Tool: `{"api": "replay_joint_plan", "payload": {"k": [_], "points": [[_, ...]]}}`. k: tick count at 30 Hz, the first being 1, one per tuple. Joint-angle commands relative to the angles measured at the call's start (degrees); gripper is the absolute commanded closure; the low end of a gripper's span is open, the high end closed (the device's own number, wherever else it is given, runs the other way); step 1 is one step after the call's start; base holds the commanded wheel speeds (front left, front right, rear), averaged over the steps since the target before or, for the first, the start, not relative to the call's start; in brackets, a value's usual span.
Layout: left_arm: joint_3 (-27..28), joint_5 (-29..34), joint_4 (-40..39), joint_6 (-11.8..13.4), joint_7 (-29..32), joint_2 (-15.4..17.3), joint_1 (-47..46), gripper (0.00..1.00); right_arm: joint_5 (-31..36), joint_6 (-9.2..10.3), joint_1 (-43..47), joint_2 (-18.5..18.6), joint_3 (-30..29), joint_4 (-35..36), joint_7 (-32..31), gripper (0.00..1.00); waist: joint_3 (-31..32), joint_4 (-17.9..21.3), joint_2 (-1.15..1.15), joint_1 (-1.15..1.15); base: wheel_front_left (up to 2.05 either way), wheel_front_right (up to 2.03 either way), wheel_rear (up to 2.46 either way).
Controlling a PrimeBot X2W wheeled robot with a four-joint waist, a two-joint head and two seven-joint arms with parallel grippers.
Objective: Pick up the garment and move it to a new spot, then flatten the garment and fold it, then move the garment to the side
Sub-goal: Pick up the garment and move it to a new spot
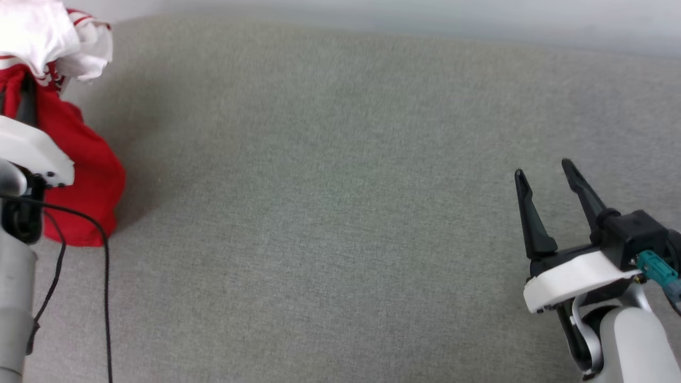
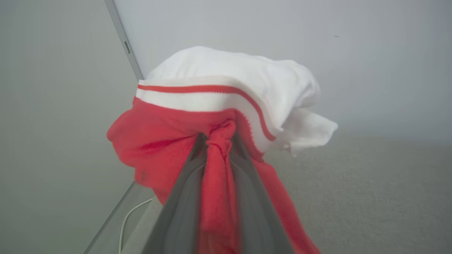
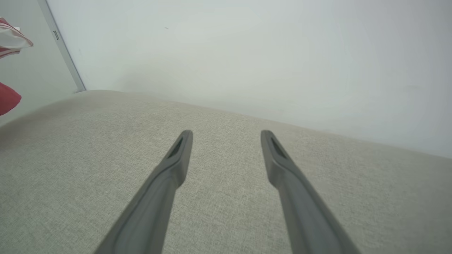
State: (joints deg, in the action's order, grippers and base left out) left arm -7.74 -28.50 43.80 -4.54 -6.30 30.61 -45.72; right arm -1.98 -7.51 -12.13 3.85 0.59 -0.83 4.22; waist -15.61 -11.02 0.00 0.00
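Observation:
The garment (image 1: pixel 80 159) hangs bunched at the far left of the head view, red body below, white sleeve and striped trim on top, its lower edge near the grey fabric surface. In the left wrist view my left gripper (image 2: pixel 217 141) is shut on a pinched fold of the garment's (image 2: pixel 169 130) red cloth, with the white sleeve draped over the fingertips. My right gripper (image 1: pixel 542 169) stands open at the lower right, fingers spread with nothing between them. The right wrist view shows my right gripper (image 3: pixel 226 135) over bare fabric, and an edge of the garment (image 3: pixel 9 98) at the far left.
The grey fabric surface (image 1: pixel 340 213) spreads wide between the two arms. A pale wall (image 3: pixel 247 53) rises behind it. A black cable (image 1: pixel 104 276) hangs from my left arm at the lower left. A white cord (image 2: pixel 130 218) lies beside the surface's left edge.

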Motion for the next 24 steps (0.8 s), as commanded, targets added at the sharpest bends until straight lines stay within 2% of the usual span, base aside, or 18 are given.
{"api": "replay_joint_plan", "payload": {"k": [1, 7, 13, 19, 24], "points": [[-0.57, 0.73, -1.05, 0.71, -1.37, -0.59, 0.70, 1.00, -0.56, 0.03, 1.24, -0.36, -0.18, -0.28, 0.30, 0.00, 3.94, 1.73, 0.00, 0.00, 0.00, 0.00, 0.00], [-2.68, 2.15, -6.28, 2.57, -4.16, -3.74, 3.89, 1.00, -1.08, 0.03, 4.37, -0.89, -0.88, -0.91, 0.40, 0.00, 9.09, 5.07, 0.00, 0.00, 0.00, 0.00, 0.00], [-5.62, 2.76, -13.48, 4.00, -3.13, -7.03, 9.68, 1.00, -1.96, 0.04, 7.05, -1.01, -0.83, -0.95, -0.17, 0.00, 12.83, 9.28, 0.00, 0.00, 0.00, 0.00, 0.00], [-8.50, 2.70, -19.58, 4.64, -1.34, -9.84, 15.01, 1.00, -2.89, 0.04, 8.61, -1.02, -0.81, -0.54, -0.79, 0.00, 14.35, 12.76, 0.00, 0.00, 0.00, 0.00, 0.00], [-12.30, 3.04, -24.95, 4.97, -0.98, -13.61, 19.94, 1.00, -3.24, 0.03, 9.70, -1.00, -1.29, 0.36, -1.32, 0.00, 14.80, 15.27, 0.00, 0.00, 0.00, 0.00, 0.00]]}}
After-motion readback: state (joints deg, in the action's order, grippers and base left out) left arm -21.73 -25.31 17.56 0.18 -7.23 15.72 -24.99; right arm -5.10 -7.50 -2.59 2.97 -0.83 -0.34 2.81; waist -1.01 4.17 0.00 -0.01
